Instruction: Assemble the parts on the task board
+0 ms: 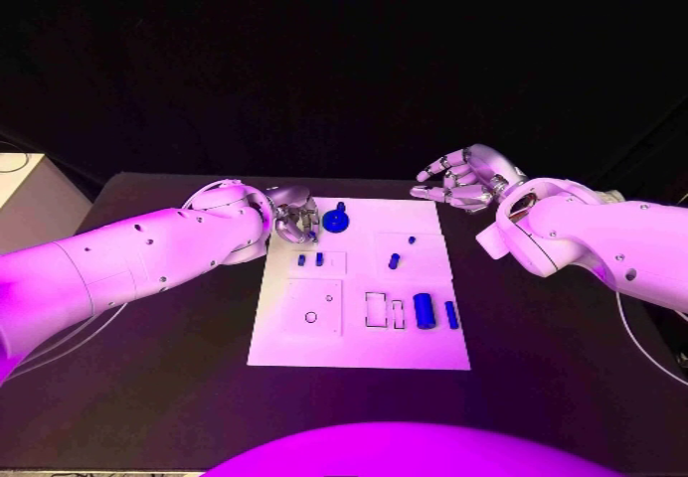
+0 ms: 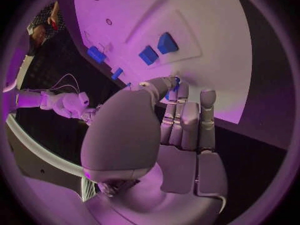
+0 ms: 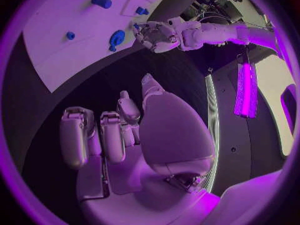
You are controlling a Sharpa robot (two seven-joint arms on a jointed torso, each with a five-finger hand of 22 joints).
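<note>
The black worktop point(image 1: 172, 397) carries the white task board point(image 1: 359, 348) in its middle, and both arms reach in over the board's far end. The left hand point(image 1: 294, 217) sits at the far left corner of the board, and the round blue part with a short stem point(image 1: 336, 218) lies just beside it, toward the board's middle; by my reading the small blue piece at the left fingertips is the one the coming move turns on, and the left hand is plainly the nearer one. In the left wrist view its fingers point(image 2: 181, 110) are drawn together over the board's edge with a scrap of blue showing at their tips; whether they already pinch something I cannot tell. The right hand point(image 1: 459, 179) hovers off the far right corner, over bare worktop, with its fingers point(image 3: 78, 135) curled loosely and holding nothing. Down the board, the large blue cylinder point(image 1: 425, 309) lies with its long axis running from the near edge to the far edge, a slimmer blue bar point(image 1: 451, 315) beside it lying the same way. Two small blue pegs point(image 1: 310, 259) sit in the raised panel on the left side, and another short peg point(image 1: 395, 261) sits in the right panel.
</note>
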